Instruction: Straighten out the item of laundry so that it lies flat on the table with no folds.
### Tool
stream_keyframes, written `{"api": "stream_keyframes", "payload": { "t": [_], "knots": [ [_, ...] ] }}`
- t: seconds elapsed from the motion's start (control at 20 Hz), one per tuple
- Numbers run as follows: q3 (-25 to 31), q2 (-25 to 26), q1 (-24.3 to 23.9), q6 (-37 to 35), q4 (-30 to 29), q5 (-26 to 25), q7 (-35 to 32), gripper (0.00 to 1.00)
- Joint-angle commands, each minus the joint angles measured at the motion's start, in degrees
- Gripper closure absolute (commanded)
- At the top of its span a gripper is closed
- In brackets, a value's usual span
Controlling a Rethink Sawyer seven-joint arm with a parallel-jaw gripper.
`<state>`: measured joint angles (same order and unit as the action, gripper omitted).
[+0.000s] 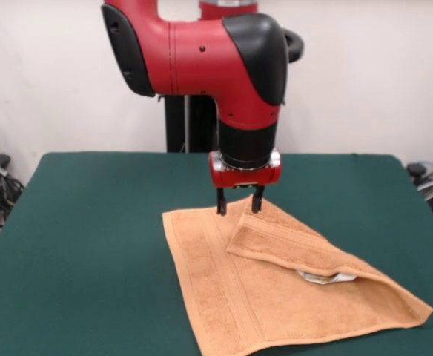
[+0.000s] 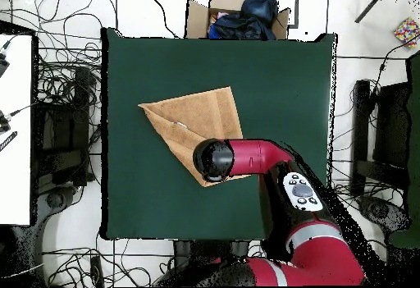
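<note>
The orange-tan washcloth (image 1: 276, 297) lies on the green table (image 1: 90, 245) with one part folded over itself as a flap (image 1: 291, 241). Its white tag (image 1: 326, 278) peeks out from under the flap's edge. My gripper (image 1: 238, 203) is open and points straight down at the cloth's far edge, its fingertips (image 1: 221, 206) standing either side of the flap's far corner. In the overhead view the cloth (image 2: 197, 116) shows folded, and the arm's black and red wrist (image 2: 217, 160) hides the gripper and part of the cloth.
A cardboard box (image 2: 197, 18) with dark blue cloth stands beyond the table's far edge in the overhead view. Cables lie on the floor all round the table (image 2: 279, 80). The cloth's near corner reaches the bottom of the front view.
</note>
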<state>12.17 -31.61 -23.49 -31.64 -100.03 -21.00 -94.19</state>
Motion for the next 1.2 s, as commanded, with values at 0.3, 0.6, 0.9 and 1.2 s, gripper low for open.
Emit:
{"api": "stream_keyframes", "payload": {
  "t": [0.3, 0.6, 0.9, 1.2],
  "knots": [
    [5.0, 1.3, -0.5, -1.8, 1.7, -2.9, 4.0, 0.0],
    [4.9, 1.6, -0.6, -3.3, 2.3, -2.9, 4.8, 0.0],
    [3.0, 7.2, 0.7, -1.0, 7.1, -5.7, 4.2, 0.0],
    [3.6, 8.2, 0.0, -0.9, 8.1, -7.1, 4.4, 0.0]
  ]
}}
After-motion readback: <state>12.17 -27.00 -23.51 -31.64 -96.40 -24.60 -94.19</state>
